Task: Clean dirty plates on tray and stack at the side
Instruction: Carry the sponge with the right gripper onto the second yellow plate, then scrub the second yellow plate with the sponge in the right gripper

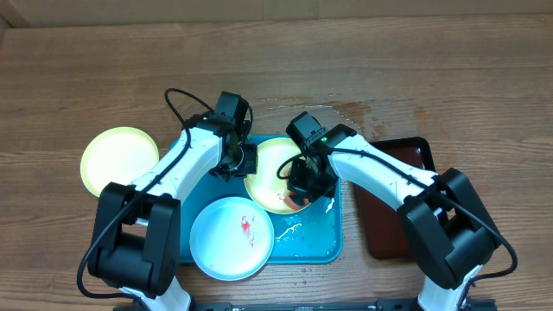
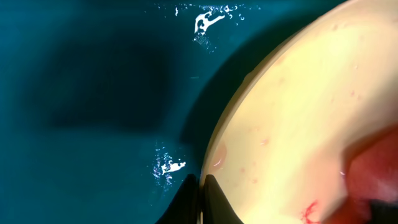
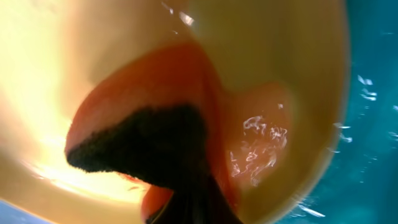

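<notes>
The worktop (image 1: 432, 78) carries the tray (image 1: 320, 246), which holds the yellow plate (image 1: 268, 168) and a smeared blue-white plate (image 1: 220, 250). My right end effector (image 1: 308, 184) clenches the sponge (image 3: 155, 143) against the yellow plate, and my left end effector (image 2: 200, 182) pinches its rim. Everything looks wet, so hard scrubbing could slip that rim free.

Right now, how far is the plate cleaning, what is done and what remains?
Done, it seems: one yellow-green plate lies off the tray, at the side, with no smear visible. In hand: the left end effector holds the rim of the second yellow plate while the right end effector rubs a sponge on it. Left: the blue-white plate shows a red smear; nothing is stacked yet.
</notes>
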Controlling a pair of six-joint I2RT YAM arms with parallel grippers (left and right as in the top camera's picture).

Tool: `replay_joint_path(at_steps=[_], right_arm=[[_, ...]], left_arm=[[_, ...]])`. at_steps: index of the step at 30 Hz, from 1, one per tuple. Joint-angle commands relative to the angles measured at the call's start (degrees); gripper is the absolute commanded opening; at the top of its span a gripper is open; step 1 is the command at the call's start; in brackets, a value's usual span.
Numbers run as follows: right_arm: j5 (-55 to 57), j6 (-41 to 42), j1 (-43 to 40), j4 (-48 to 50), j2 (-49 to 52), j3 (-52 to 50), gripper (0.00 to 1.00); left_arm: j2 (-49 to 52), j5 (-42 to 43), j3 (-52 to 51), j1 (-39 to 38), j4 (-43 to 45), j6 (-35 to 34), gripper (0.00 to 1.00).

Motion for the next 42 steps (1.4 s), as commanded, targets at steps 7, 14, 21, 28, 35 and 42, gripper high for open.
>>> replay_joint_path(at_steps=[7,14,21,28,35,42], right_arm=[[4.8,-9.4,0.3,-0.2,1.0,1.6,0.04],[-0.6,-4.2,1.9,11.5,1.0,1.6,0.04],[-0.5,0.4,7.2,14.4,1.1,1.6,0.04],[4.3,2.3,6.1,3.6,1.1,1.6,0.04],[10.1,2.2,0.3,-1.4,1.1,1.6,0.04],[12.2,3.8,-4.7,1.0,1.1,1.6,0.04]], left_arm=[[0.2,0.0,1.0,-0.6,0.2,1.1,0.04],[0.2,0.0,1.0,-3.0,0.3,0.8,0.04],[0.2,0.0,1.0,-3.2,0.3,0.6,0.04],[0.2,0.0,1.0,-3.2,0.2,0.6,0.04],[0.2,0.0,1.0,-3.2,0.2,0.7,0.04],[0.2,0.0,1.0,-3.2,0.2,0.7,0.04]])
